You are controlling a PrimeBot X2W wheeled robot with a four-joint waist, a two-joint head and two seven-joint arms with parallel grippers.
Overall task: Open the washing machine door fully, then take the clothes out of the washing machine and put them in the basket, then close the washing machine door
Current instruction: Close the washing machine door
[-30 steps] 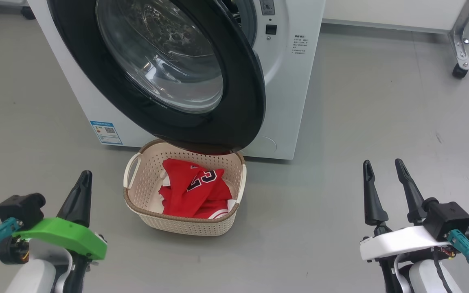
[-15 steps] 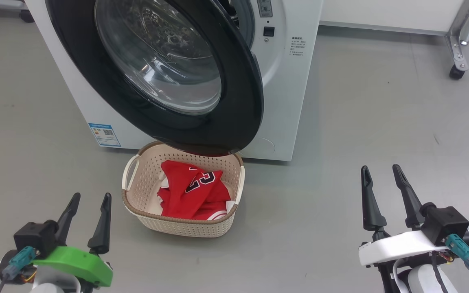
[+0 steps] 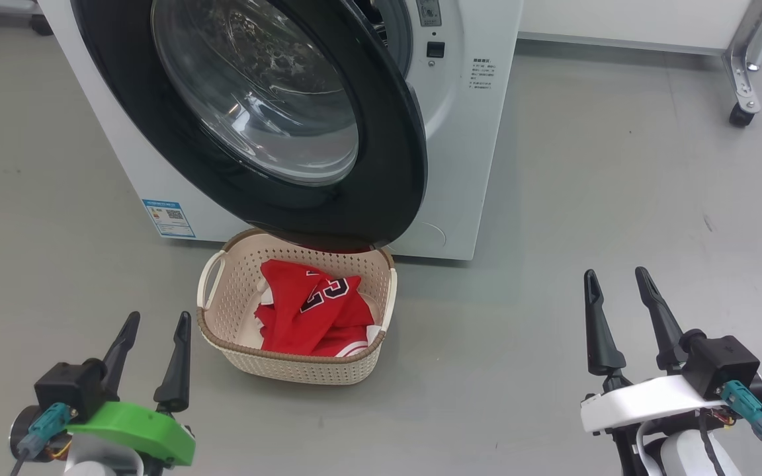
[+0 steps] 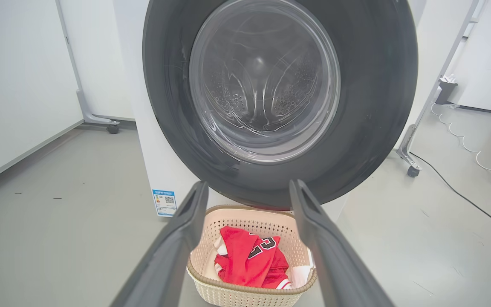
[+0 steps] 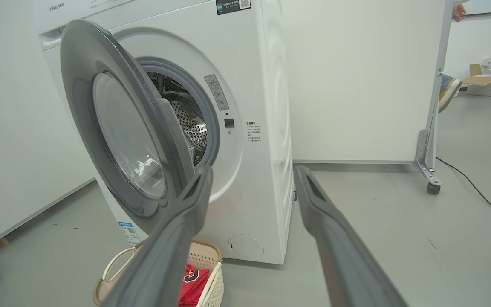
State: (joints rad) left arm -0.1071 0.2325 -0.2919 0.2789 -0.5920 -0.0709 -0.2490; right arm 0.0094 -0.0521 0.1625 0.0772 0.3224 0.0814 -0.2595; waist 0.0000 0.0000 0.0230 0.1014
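Note:
The white washing machine [image 3: 467, 158] [image 5: 267, 128] stands ahead with its black-rimmed glass door [image 3: 255, 112] [image 4: 279, 98] [image 5: 122, 128] swung partly open over the cream basket [image 3: 222, 344] [image 4: 211, 285] [image 5: 211, 264]. Red clothes [image 3: 308, 311] [image 4: 245, 264] [image 5: 192, 283] with a dark numeral lie in the basket. My left gripper [image 3: 159, 320] [image 4: 249, 187] hovers low, left of the basket, open and empty. My right gripper [image 3: 612, 276] [image 5: 253, 172] stands open and empty well right of the basket. The steel drum [image 5: 186, 123] shows behind the door.
Grey floor [image 3: 619, 198] spreads out to the right of the machine. A wheeled metal frame leg [image 3: 745, 99] [image 5: 428, 175] stands at the far right, with a cable [image 4: 463, 187] on the floor. White walls lie behind and to the left.
My left gripper went from shut to open, its fingers now pointing straight ahead, left of the basket. The right gripper barely moved. The camera shifted slightly.

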